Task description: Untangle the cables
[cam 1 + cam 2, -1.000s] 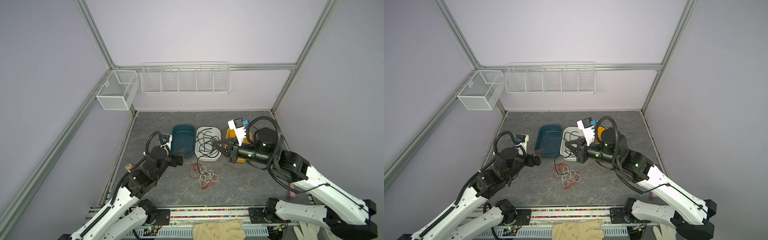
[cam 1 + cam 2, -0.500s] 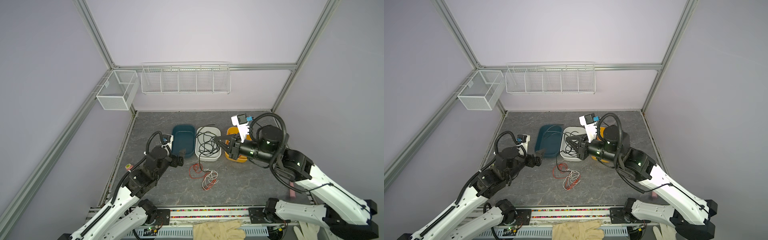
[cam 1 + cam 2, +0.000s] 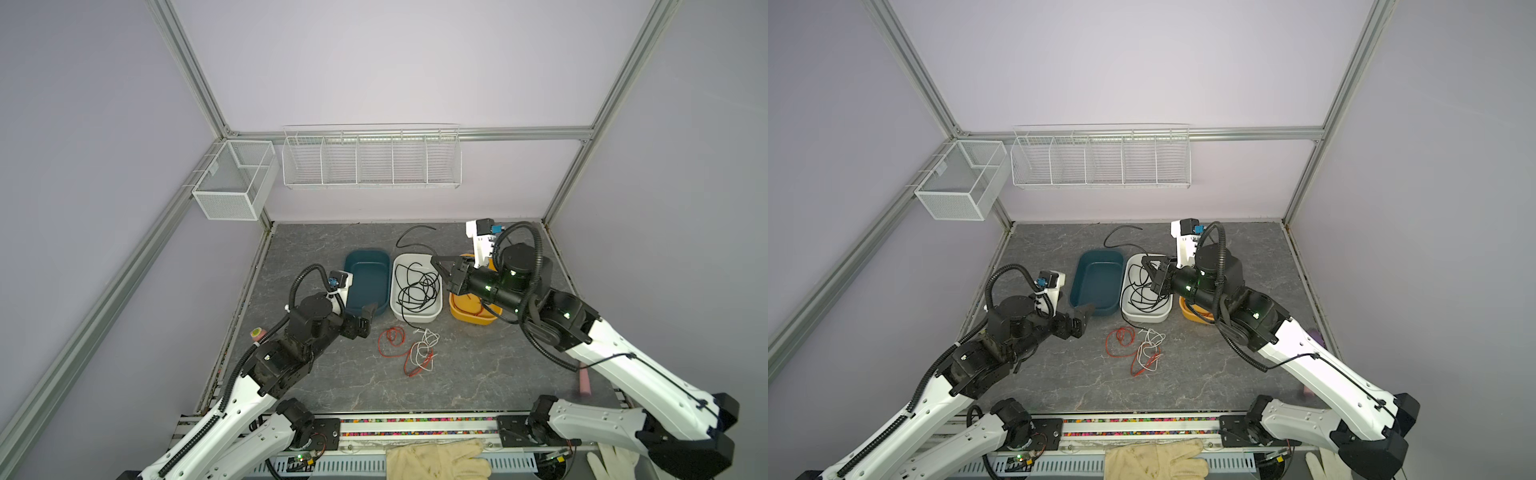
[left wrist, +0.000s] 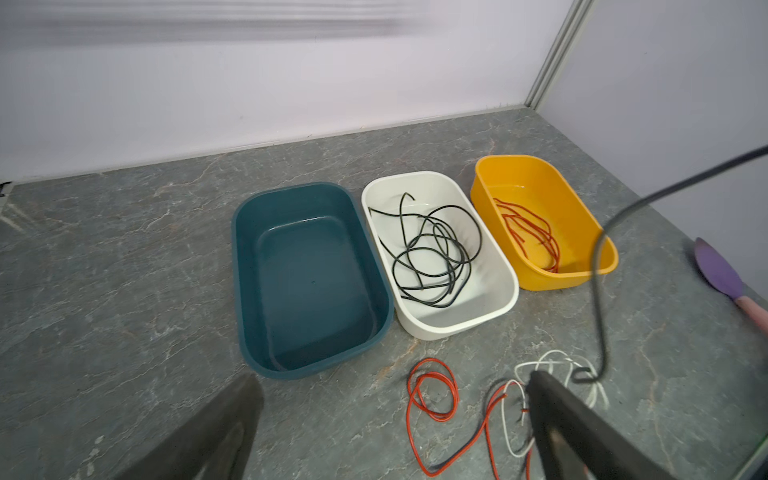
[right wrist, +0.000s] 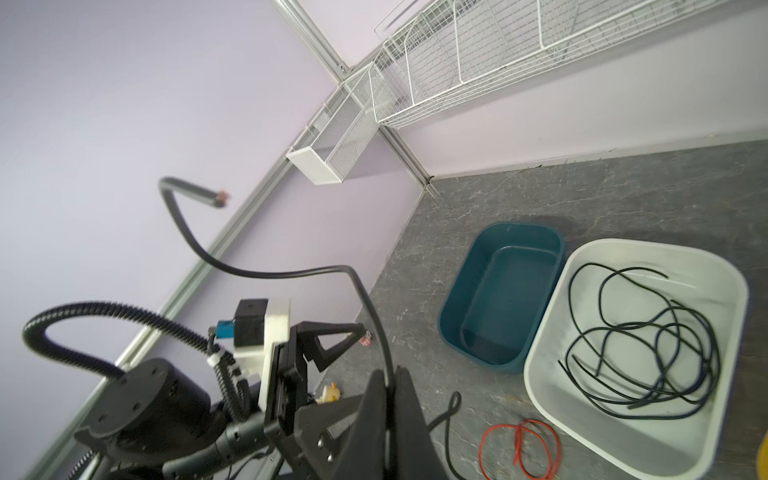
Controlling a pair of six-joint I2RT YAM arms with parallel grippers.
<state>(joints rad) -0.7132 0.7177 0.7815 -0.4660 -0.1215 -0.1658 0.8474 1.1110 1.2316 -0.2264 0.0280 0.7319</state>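
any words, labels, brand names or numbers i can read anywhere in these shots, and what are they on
No text can be read in any view.
Small tag on the white wire-mesh basket: too small to read.
Dark teal plastic tub, white plastic tub, orange plastic tub: no markings visible.

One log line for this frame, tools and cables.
right tool: shut on black cable, aloft by white bin | left tool: open beside teal bin | red-white tangle: on table

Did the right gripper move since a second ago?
Yes. In a top view the right gripper, shut on the black cable, went from over the middle of the white tub to its far rim: backward or upward.
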